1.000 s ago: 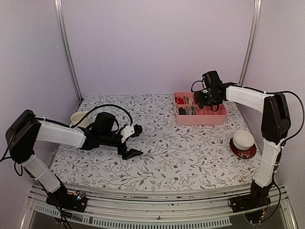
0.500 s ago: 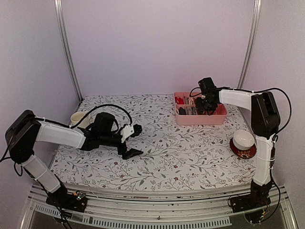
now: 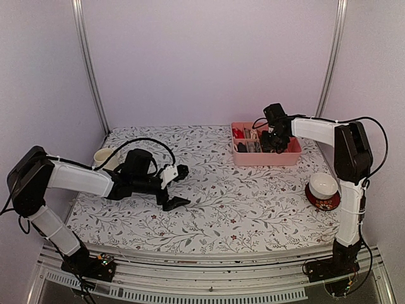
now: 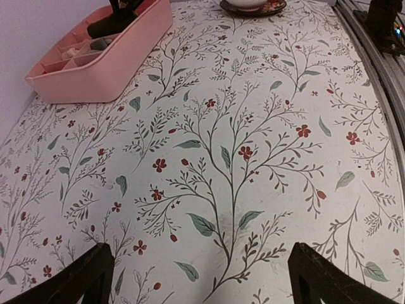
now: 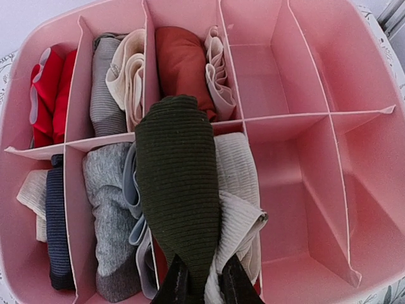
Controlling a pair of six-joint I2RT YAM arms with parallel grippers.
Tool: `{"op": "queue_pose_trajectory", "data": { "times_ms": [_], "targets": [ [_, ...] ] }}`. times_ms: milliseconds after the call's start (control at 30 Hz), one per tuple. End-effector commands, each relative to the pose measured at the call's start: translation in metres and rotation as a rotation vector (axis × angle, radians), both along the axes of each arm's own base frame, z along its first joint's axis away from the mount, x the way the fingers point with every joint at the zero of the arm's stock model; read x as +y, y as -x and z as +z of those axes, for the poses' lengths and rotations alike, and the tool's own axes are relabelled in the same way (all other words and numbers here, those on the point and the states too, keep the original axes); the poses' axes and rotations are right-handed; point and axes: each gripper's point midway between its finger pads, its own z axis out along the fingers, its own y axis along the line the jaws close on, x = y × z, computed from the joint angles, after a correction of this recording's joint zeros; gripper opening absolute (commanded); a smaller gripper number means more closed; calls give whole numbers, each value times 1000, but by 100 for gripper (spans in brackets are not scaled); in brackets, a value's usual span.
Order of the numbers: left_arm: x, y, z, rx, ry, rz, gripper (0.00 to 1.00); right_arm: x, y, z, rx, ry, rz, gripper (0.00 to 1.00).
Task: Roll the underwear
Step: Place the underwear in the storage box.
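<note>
The underwear [image 5: 104, 95] is gathered in the pink divided tray [image 5: 373, 190], which stands at the far right of the tabletop [image 3: 253, 209]; every garment in view is in or over that tray; the compartments on its left side hold bundled pieces, among them a rust-red roll [image 5: 183, 63] and a whitish ribbed piece [image 5: 237, 164], while those on its right side are bare; the right gripper [image 5: 197, 285] has its fingers pinched on the near end of a dark olive roll [image 5: 177, 190], which lies across a divider over the middle compartments and is not settled in any one; the left gripper [image 3: 179, 187] hangs with its jaws spread wide and nothing between them over the left-centre of the tabletop, well apart from the tray; the rolling looks near its end to me: what seems left is to seat this olive roll in a compartment and let go, unless more garments wait out of view.
</note>
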Motion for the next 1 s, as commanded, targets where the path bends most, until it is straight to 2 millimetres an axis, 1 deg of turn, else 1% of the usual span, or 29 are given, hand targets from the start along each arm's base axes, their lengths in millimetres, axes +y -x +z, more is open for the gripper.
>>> {"op": "queue_pose_trajectory", "data": {
  "times_ms": [0, 67, 133, 467, 733, 800, 867, 967],
  "targets": [
    [3, -2, 3, -13, 9, 12, 99, 1, 12, 26, -22, -59, 2, 2],
    [3, -2, 2, -11, 8, 13, 99, -1, 15, 24, -9, -57, -2, 2],
    [3, -1, 2, -12, 7, 12, 99, -1, 18, 18, 11, -51, -4, 2],
    [4, -4, -1, -10, -2, 22, 98, -2, 14, -34, 133, 13, 0, 2],
    [3, -4, 1, -12, 0, 20, 98, -4, 10, -58, 186, 51, -3, 3],
    [3, -4, 2, -13, 2, 19, 98, -4, 10, -60, 195, 61, -4, 3],
    [4, -3, 2, -12, 2, 19, 99, -5, 9, -58, 194, 65, -9, 3],
    [3, -3, 4, -15, 5, 16, 98, -7, 6, -47, 179, 72, -15, 4]
  ]
}}
